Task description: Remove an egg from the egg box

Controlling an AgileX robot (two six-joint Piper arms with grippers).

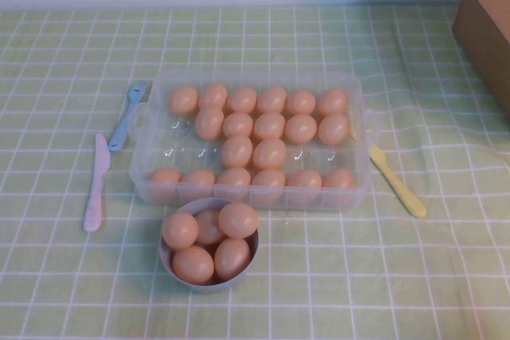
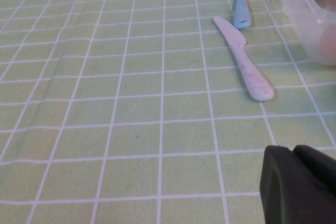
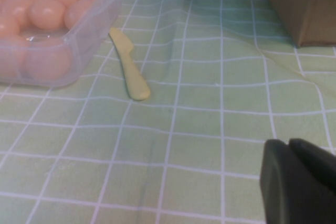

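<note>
The large clear plastic egg box [image 1: 151,166] with low walls stands in the middle of the green checked tablecloth [image 1: 398,276]. It holds many small smooth peach-orange eggs; the egg [image 1: 269,153] in the middle of the box, next to some free cups, is one easy candidate. Just near of the box stands a small round grey bowl [image 1: 249,254] with five such eggs heaped in it.

Left of the box lie a light blue plastic fork [image 1: 127,117] and a pale pink plastic knife [image 1: 96,183]. Right of it lies a yellow plastic knife [image 1: 396,181], and a brown cardboard box [image 1: 486,21] stands at the far right.

No arm appears in the high view. The left gripper [image 2: 300,184] hangs low over the cloth to the left of the pink knife, with its fingers together. The right gripper [image 3: 299,182] hangs low over the cloth on the right side, near of the yellow knife, with its fingers together.

I think the reach is not yet begun. The risks: closed fingers would push the egg and not take it; the eggs are smooth and packed close, so a finger may hit a neighbour; a low approach may catch the wall of the box or knock the heaped bowl.
</note>
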